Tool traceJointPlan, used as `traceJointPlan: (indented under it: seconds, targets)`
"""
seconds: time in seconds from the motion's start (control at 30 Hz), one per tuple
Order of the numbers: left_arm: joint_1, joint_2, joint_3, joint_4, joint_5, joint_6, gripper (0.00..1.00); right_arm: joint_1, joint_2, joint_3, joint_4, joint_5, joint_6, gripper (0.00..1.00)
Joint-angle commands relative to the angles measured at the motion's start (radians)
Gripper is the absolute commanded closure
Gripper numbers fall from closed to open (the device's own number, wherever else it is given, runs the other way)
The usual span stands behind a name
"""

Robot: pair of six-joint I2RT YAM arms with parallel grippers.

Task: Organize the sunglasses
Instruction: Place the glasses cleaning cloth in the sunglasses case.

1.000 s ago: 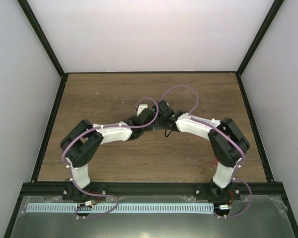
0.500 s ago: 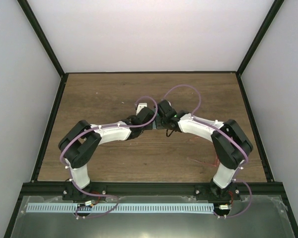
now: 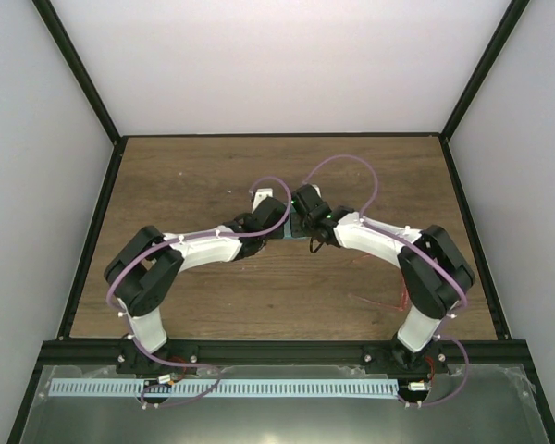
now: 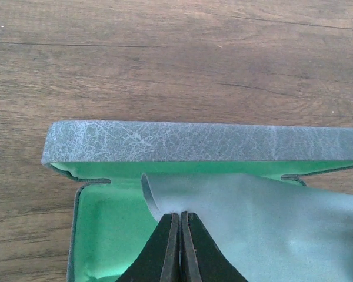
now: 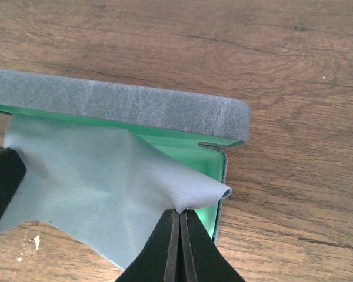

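The blue-grey case (image 4: 194, 141) lies open with its lid upright and its green inside (image 4: 106, 235) showing. The pale blue cloth (image 4: 259, 217) is spread over the open case. My left gripper (image 4: 180, 216) is shut on the cloth's left edge. My right gripper (image 5: 180, 212) is shut on a pinched fold at the right end of the cloth (image 5: 88, 182), over the case (image 5: 135, 106). In the top view both grippers (image 3: 279, 228) (image 3: 302, 229) meet mid-table and hide nearly all of the case (image 3: 288, 232). The thin red sunglasses (image 3: 381, 303) lie on the table by the right arm.
The wooden table (image 3: 185, 176) is bordered by black rails, with pale walls on three sides. The black tip of the left finger (image 5: 0, 176) shows at the left edge of the right wrist view.
Both grippers have moved a little away from the bases, carrying the cloth farther over the case. Both stay shut on the cloth.
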Motion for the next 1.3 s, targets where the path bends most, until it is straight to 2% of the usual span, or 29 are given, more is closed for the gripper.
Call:
traceJointPlan:
  seconds: [0.0, 1.27]
  targets:
    - [0.010, 0.033, 0.008, 0.021, -0.008, 0.018, 0.94, -0.008, 0.034, 0.011, 0.007, 0.035, -0.010, 0.99]
    - [0.044, 0.081, -0.006, 0.042, 0.029, 0.018, 0.94, -0.009, 0.127, 0.045, 0.014, 0.076, -0.004, 0.99]
